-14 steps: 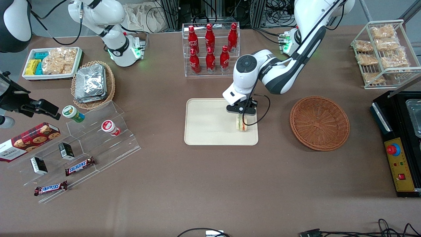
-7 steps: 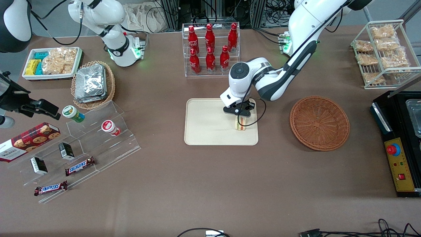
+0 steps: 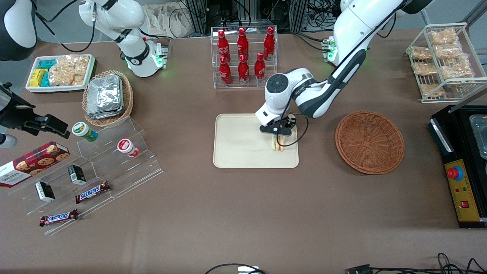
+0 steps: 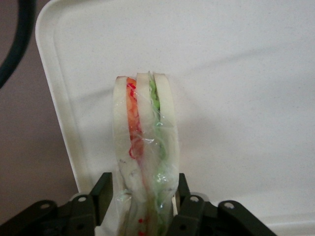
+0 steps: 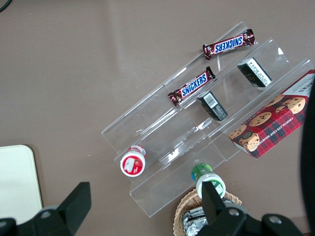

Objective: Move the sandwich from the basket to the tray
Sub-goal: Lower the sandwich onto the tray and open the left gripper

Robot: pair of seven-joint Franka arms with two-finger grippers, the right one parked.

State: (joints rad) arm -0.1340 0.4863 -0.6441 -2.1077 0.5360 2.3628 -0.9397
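Gripper (image 3: 279, 134) clamps sandwich (image 4: 145, 157) — over tray (image 3: 243, 146).

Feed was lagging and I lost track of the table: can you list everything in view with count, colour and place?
sandwich: 1, pale with green, red filling, upright on tray
tray: 1, cream, table centre
basket: 1, brown wicker, beside tray, toward working arm's end
bottles: 6, red, clear rack farther from camera than tray
foil packets: stack, silver, lighter basket toward parked arm's end
chocolate bars: 2, brown, clear stand
gripper: 1, black, shut on sandwich
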